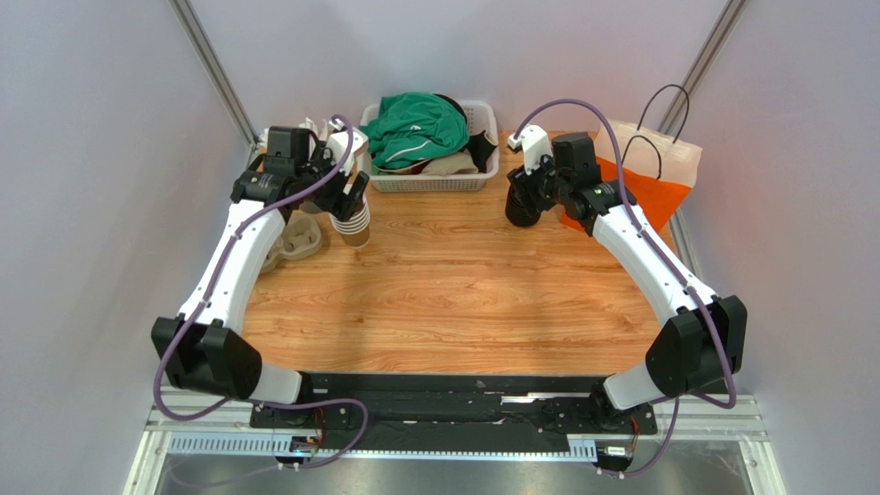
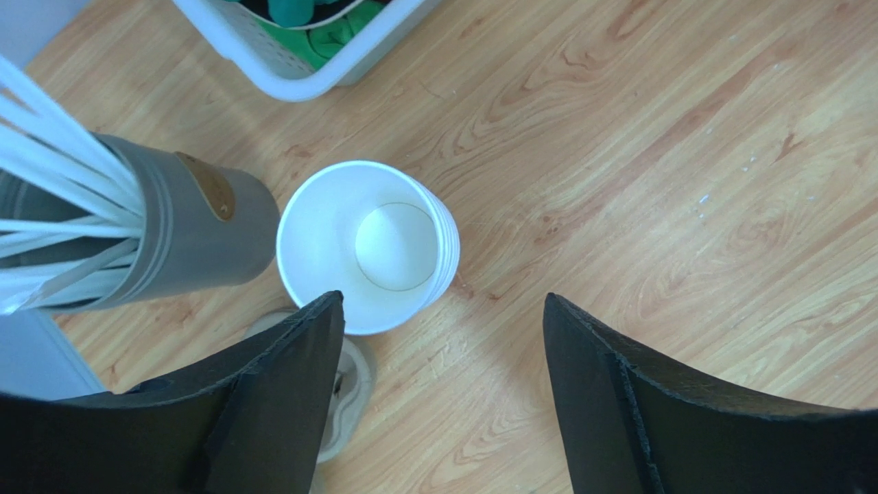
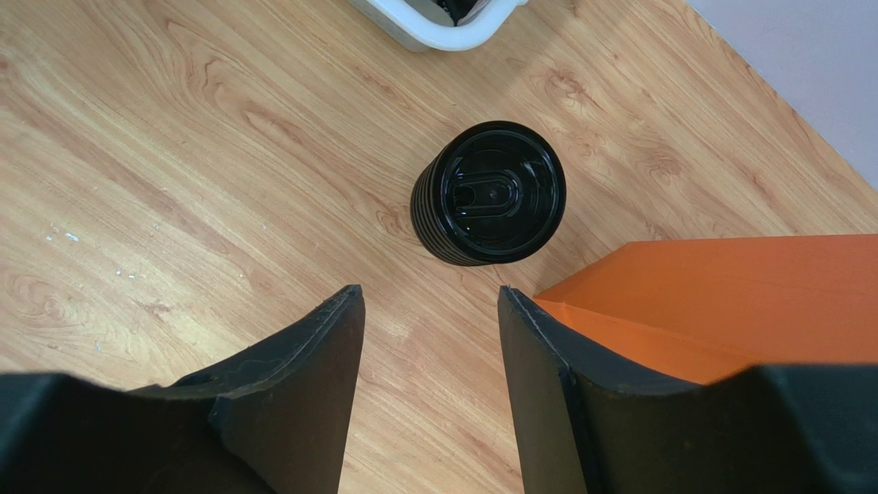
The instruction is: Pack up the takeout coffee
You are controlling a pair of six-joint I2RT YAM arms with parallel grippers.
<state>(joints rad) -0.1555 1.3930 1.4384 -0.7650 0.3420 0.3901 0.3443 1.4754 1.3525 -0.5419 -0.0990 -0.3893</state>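
No lidded kraft cup shows in any view. A stack of lidless paper cups (image 1: 357,225) stands at the back left, seen white inside in the left wrist view (image 2: 366,247). My left gripper (image 2: 441,301) is open and empty above it, with the stack just beyond its left fingertip (image 2: 309,340); it also shows in the top view (image 1: 349,196). A black stack of loose lids (image 3: 488,193) stands at the back right (image 1: 520,211). My right gripper (image 3: 430,290) is open and empty above the table, just short of the lids (image 1: 529,191).
A white basket (image 1: 434,183) of clothes sits at the back centre. An orange paper bag (image 1: 646,186) lies right of the lids, close to my right finger (image 3: 721,298). A grey holder of white straws (image 2: 186,226) and a pulp cup carrier (image 1: 294,242) stand left of the cups.
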